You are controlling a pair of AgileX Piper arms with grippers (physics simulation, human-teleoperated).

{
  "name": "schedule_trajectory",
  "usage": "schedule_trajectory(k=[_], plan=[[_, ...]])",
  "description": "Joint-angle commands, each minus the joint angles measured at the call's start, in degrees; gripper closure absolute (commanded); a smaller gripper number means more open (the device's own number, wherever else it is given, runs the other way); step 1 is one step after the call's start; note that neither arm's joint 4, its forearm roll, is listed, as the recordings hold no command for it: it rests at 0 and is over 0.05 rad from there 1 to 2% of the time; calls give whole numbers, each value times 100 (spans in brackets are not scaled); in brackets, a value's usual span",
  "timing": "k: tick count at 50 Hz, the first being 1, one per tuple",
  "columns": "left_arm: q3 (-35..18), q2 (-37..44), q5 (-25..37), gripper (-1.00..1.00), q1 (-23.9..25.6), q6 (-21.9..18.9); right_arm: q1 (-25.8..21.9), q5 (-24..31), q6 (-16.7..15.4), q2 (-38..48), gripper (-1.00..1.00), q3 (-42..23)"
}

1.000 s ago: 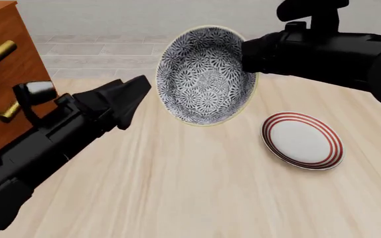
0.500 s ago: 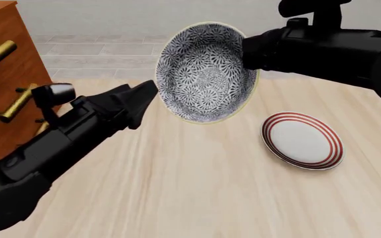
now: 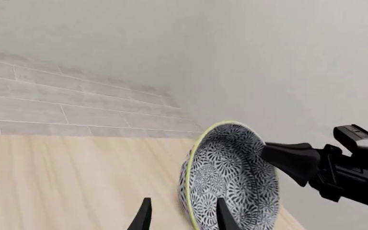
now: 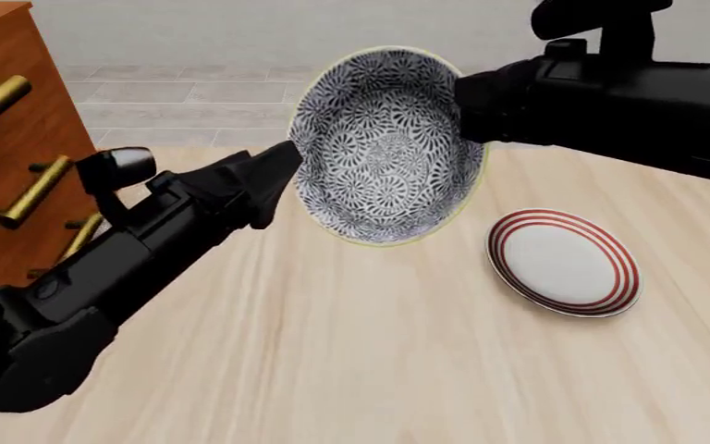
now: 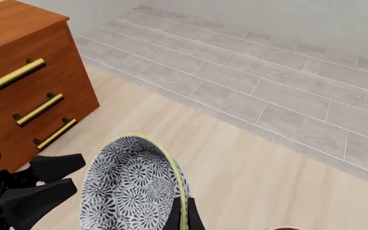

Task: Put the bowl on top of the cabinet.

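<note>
The blue-and-white patterned bowl (image 4: pixel 386 143) hangs tilted on its side above the table, its inside facing the camera. My right gripper (image 4: pixel 469 106) is shut on the bowl's right rim; in the right wrist view its fingers (image 5: pixel 174 218) pinch the yellowish rim of the bowl (image 5: pixel 132 187). My left gripper (image 4: pixel 284 180) is open at the bowl's left edge. The left wrist view shows its two fingertips (image 3: pixel 147 201) on either side of the rim of the bowl (image 3: pixel 235 177). At the far left stands the reddish-brown cabinet (image 4: pixel 10 139), with brass handles (image 5: pixel 40 109).
A flat white plate with red rings (image 4: pixel 565 261) lies on the wooden table (image 4: pixel 368 361) to the right, below the right arm. Grey floor tiles (image 5: pixel 248 81) lie beyond the table's far edge. The left arm's body stretches across the table's front left.
My left arm has reached forward and to the right, bringing its open fingers up to the bowl's left rim. The bowl has barely shifted in the right gripper.
</note>
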State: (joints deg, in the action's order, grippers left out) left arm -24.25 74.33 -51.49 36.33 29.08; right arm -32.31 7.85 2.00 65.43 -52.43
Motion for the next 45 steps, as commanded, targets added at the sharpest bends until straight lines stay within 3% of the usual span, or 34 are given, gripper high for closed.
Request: schedule_trajectory(k=[1, 30, 31, 45], plan=[[-138, 327, -179, -100, -5, 53, -34, -16, 30, -69, 100, 15], [-407, 897, -495, -100, 208, 195, -79, -96, 70, -11, 100, 24], [-404, 836, -422, 100, 90, 100, -76, -98, 64, -3, 100, 17], [-404, 868, -469, 100, 114, 194, -63, -103, 70, 68, 100, -41]])
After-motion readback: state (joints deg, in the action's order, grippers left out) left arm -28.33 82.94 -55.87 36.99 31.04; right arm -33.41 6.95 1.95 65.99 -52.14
